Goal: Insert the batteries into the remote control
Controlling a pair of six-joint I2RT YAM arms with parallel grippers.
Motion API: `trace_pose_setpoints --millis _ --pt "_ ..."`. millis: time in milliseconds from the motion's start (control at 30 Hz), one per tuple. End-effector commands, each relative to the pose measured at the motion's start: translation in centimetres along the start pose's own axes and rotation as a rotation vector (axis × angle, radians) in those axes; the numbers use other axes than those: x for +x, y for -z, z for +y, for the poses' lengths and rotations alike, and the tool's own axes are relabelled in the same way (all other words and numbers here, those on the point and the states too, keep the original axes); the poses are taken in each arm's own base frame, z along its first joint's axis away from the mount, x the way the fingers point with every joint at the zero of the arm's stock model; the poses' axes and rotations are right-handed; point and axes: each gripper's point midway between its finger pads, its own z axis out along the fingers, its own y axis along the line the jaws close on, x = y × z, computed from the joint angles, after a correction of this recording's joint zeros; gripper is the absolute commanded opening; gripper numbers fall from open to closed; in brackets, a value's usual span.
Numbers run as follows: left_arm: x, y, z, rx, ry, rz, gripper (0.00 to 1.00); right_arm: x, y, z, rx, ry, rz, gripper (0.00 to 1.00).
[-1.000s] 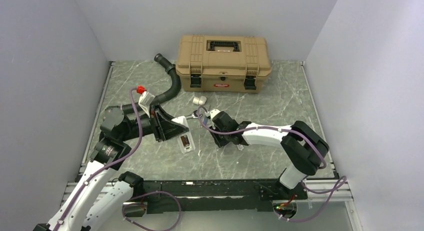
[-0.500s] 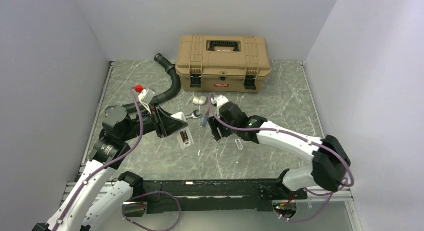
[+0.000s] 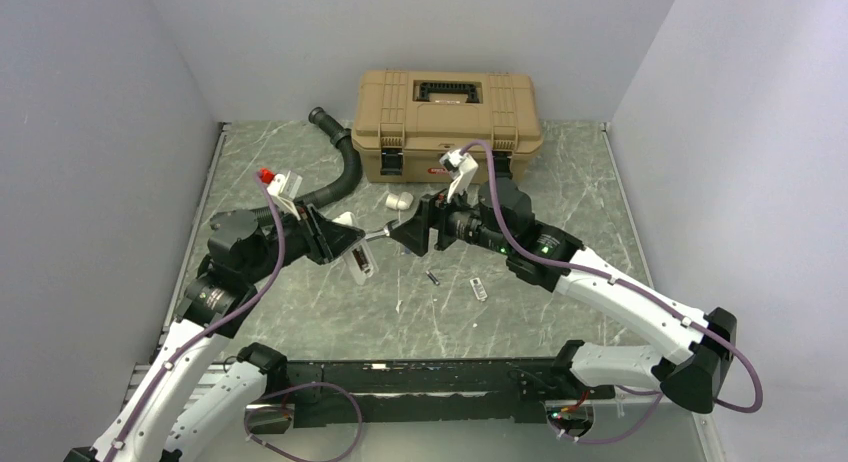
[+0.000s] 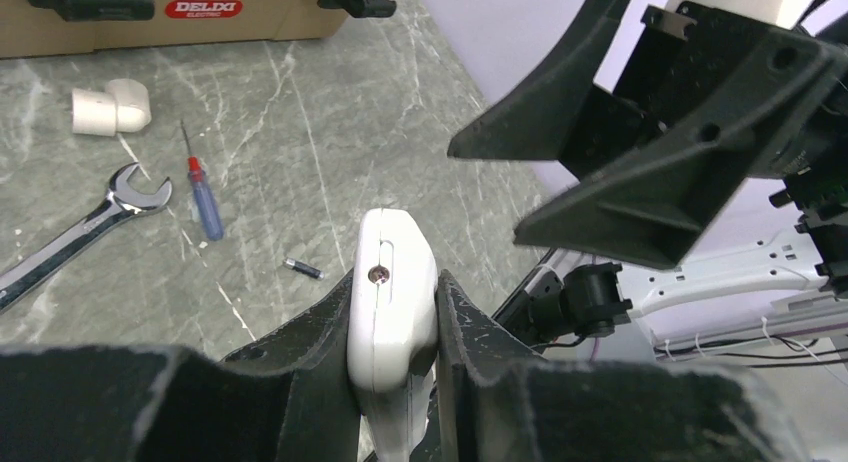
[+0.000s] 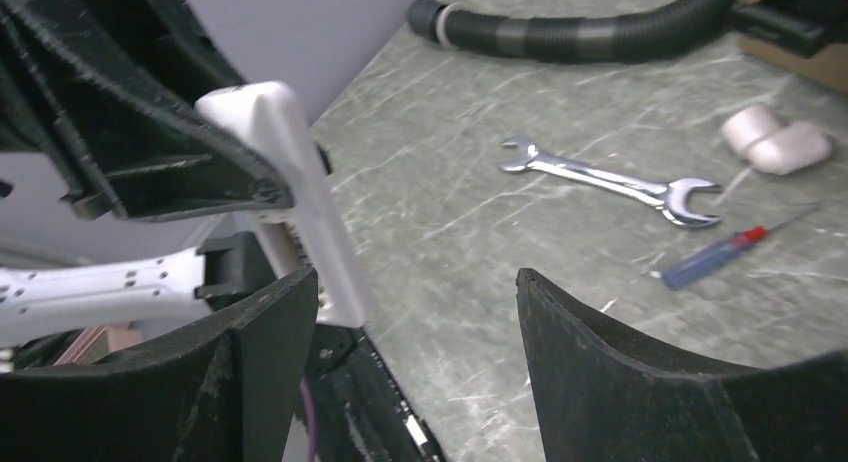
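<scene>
My left gripper (image 3: 345, 244) is shut on the remote control (image 3: 357, 254), a slim white handset held edge-on above the table. In the left wrist view its end (image 4: 393, 292) is clamped between both fingers. My right gripper (image 3: 405, 232) hangs open just to its right, facing it, with nothing between its fingers. The right wrist view has the remote control (image 5: 300, 192) just left of and beyond my open right gripper (image 5: 415, 312), apart from it. One small dark battery (image 3: 433, 278) lies loose on the table below the right gripper; it is the dark battery (image 4: 302, 269) in the left wrist view.
A tan toolbox (image 3: 447, 112) stands shut at the back, a black hose (image 3: 340, 167) curving to its left. A stubby white cylinder piece (image 3: 399, 199), a wrench (image 5: 610, 182) and a blue screwdriver (image 5: 715, 257) lie behind the grippers. A small white piece (image 3: 479, 289) lies near the battery.
My right gripper has risen from the table, swung back and left toward the remote, and opened. The battery now shows on the table where it was. The left gripper shifted slightly left.
</scene>
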Motion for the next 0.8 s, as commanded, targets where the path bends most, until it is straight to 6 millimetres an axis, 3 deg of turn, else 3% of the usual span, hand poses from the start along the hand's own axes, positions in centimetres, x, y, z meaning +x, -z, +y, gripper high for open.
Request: trace_pose_setpoints --millis 0,400,767 --pt "-2.4 0.4 -0.7 -0.014 -0.031 -0.072 0.0 -0.3 -0.6 3.6 -0.148 -0.037 -0.001 0.75" --pt "-2.4 0.0 -1.0 0.002 -0.01 -0.061 0.0 1.9 -2.4 6.4 -0.189 0.043 0.073 0.67" --pt "-2.4 0.0 -1.3 0.016 -0.008 -0.055 0.0 2.5 -3.4 6.2 -0.163 0.074 0.082 0.56"
